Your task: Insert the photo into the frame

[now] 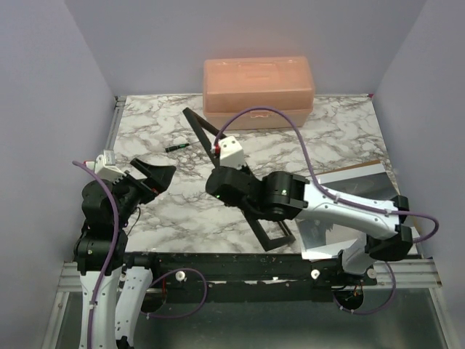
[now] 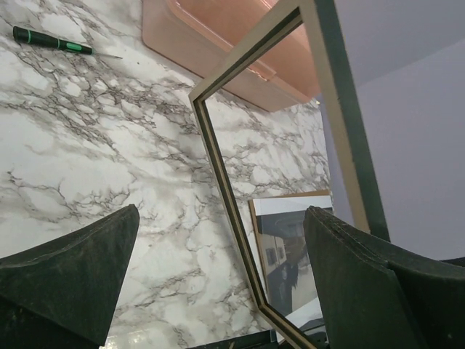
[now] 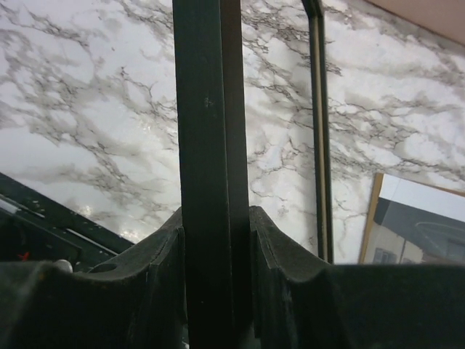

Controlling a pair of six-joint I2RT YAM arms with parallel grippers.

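Frame (image 1: 197, 123): mid-worktop, long axis far-to-near, clamped by right gripper (image 3: 216, 247). Photo (image 1: 360, 182): flat, near-right corner, right of frame. Left gripper (image 1: 155, 177): wide, empty.

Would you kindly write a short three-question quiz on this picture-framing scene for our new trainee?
1. True or false: the left gripper is shut on the frame.
2. Where does the photo lie? A, inside the frame; B, at the marble table's right edge; C, in the left gripper.
3. Which gripper clamps the frame's bar?
Key: 1 false; 2 B; 3 the right gripper.
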